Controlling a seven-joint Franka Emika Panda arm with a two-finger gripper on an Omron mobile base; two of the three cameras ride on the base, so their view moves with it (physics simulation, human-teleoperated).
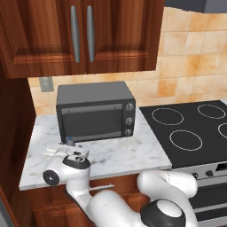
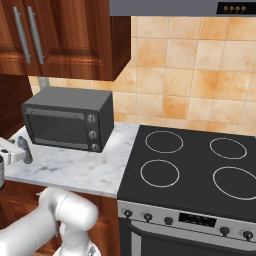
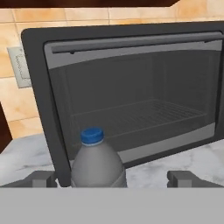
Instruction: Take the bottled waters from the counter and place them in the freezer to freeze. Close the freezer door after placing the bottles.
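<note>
In the hand view we see the blue-capped water bottle (image 3: 99, 164) standing upright at bottom centre, its long axis vertical in the frame, cap at the top, and it sits between our two finger tips, which rise at the lower left (image 3: 40, 179) and lower right of that frame. The bottle lies straight ahead of the gripper (image 3: 113, 179), slightly left of the midline, so we judge the coming move to be a short advance and then a squeeze across the bottle's body. Our fingers are spread as wide as they go, with open space on both sides of the bottle; nothing is held and neither tip appears to touch it. Behind the bottle stands the toaster oven (image 3: 131, 87), close enough that we think the approach must stop short of its glass door. In the left base view the bottle (image 1: 69, 141) shows at centre left on the marble counter (image 1: 124, 155), just in front of the oven's lower left corner, with our hand beside it. In the right base view the bottle (image 2: 24, 150) stands at the left edge.
</note>
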